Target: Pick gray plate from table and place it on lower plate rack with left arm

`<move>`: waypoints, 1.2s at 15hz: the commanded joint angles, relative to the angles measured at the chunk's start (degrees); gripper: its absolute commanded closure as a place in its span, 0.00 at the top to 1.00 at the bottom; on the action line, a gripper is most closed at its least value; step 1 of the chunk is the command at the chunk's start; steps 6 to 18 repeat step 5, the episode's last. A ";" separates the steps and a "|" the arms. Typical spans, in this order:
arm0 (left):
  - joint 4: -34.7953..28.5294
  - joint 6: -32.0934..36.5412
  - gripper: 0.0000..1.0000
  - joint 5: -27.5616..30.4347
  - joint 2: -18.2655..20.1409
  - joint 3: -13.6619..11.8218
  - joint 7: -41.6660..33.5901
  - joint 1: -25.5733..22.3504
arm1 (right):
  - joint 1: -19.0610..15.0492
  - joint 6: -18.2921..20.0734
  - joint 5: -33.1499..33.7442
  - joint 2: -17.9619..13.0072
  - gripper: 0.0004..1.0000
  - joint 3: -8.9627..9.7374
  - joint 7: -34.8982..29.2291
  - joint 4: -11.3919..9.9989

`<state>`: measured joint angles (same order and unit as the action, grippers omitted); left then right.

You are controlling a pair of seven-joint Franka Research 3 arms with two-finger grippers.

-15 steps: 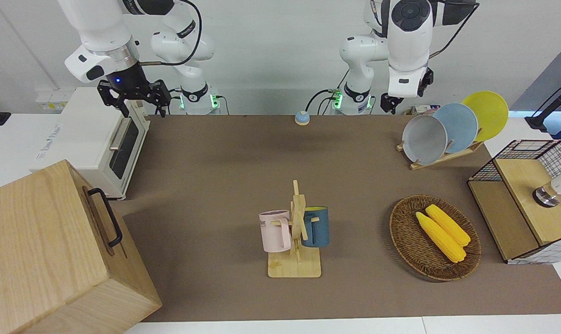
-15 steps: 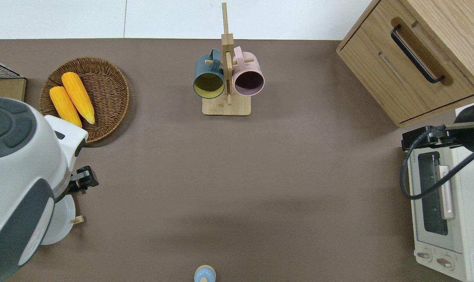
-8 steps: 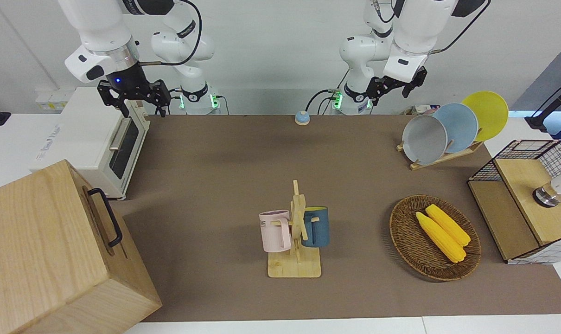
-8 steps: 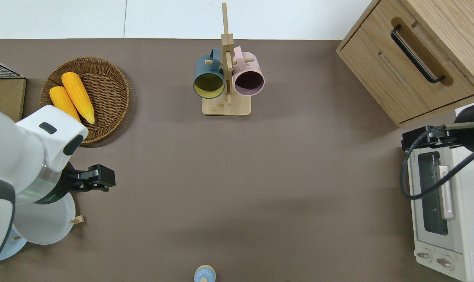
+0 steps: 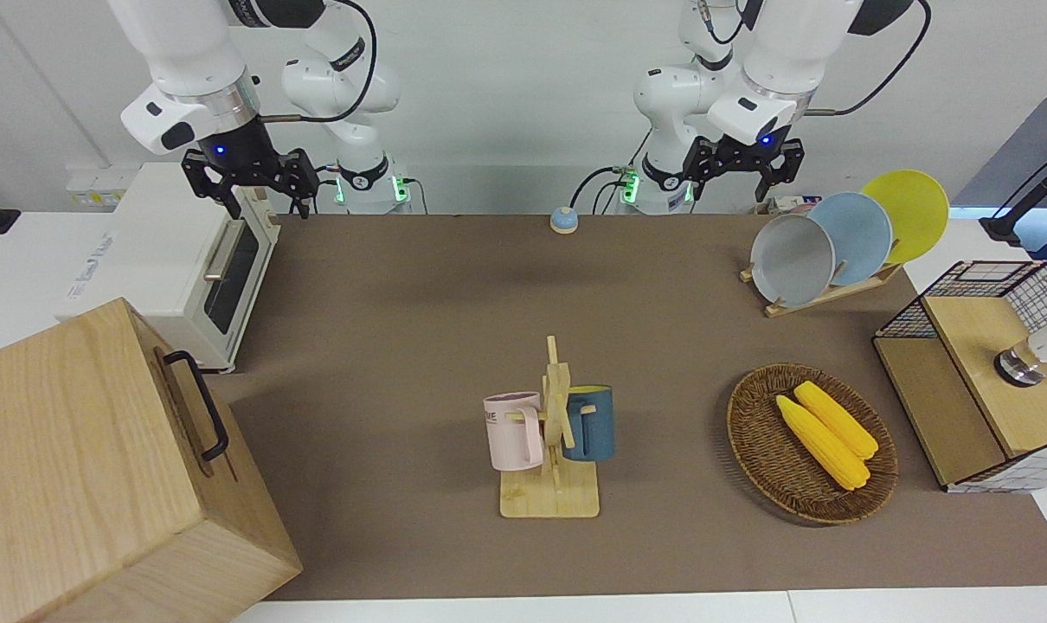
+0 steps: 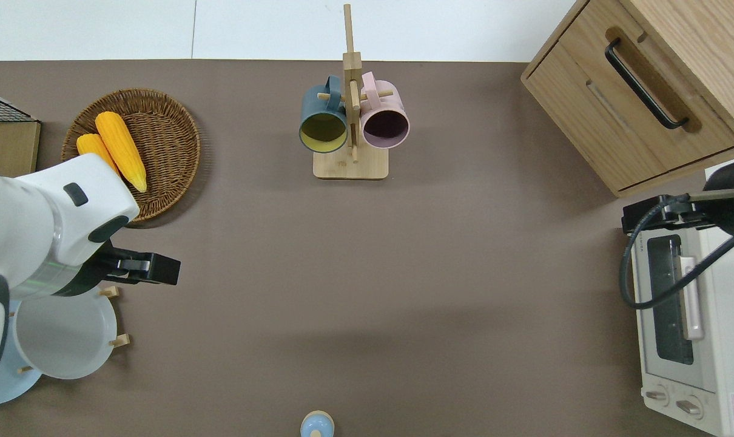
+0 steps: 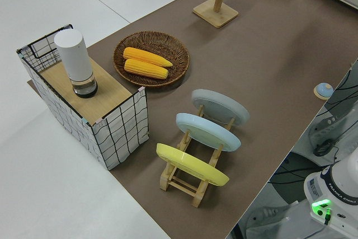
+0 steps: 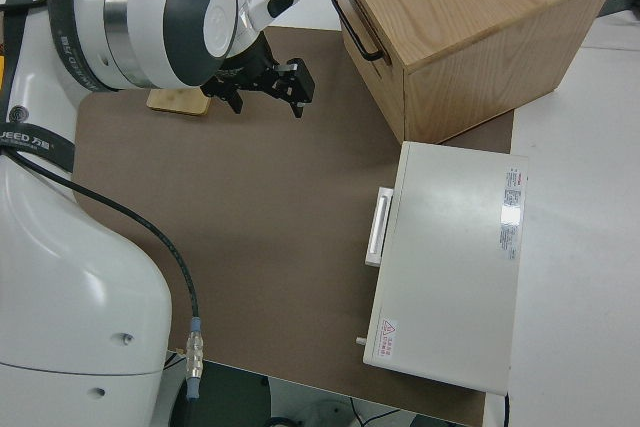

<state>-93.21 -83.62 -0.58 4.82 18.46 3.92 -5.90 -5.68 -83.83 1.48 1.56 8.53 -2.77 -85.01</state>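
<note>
1. The gray plate (image 5: pixel 792 260) stood slanted in the rack (image 5: pixel 822 294), in the slot nearest the middle of the table, with the blue plate (image 5: pixel 852 238) next to it and the yellow plate (image 5: pixel 908 215) at the outer end (so the placing looked done).
2. It leaned on thin pegs; a knock could have tipped it out onto the table (image 5: pixel 454 303), or against the blue plate.
3. The left gripper (image 5: pixel 743 162) hung empty with fingers spread, over bare table just beside the rack in the overhead view; any sweep or drop toward the rack risked clipping a plate rim.
4. A jolt to the light rack could have shifted all three plates.
5. The basket (image 5: pixel 811 443) of corn (image 5: pixel 826 433) lay well apart from the rack and at little risk; the right arm was parked, its gripper (image 5: pixel 251 180) spread open.
</note>
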 commanded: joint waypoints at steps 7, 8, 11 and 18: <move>0.49 -0.40 1.00 1.01 -1.05 -0.18 -2.34 -0.43 | -0.12 0.34 -0.24 0.11 0.98 0.17 -0.22 0.29; 0.49 -0.40 1.00 1.01 -1.05 -0.18 -2.34 -0.43 | -0.12 0.34 -0.24 0.11 0.98 0.17 -0.22 0.29; 0.49 -0.40 1.00 1.01 -1.05 -0.18 -2.34 -0.43 | -0.12 0.34 -0.24 0.11 0.98 0.17 -0.22 0.29; 0.49 -0.40 1.00 1.01 -1.05 -0.18 -2.34 -0.43 | -0.12 0.34 -0.24 0.11 0.98 0.17 -0.22 0.29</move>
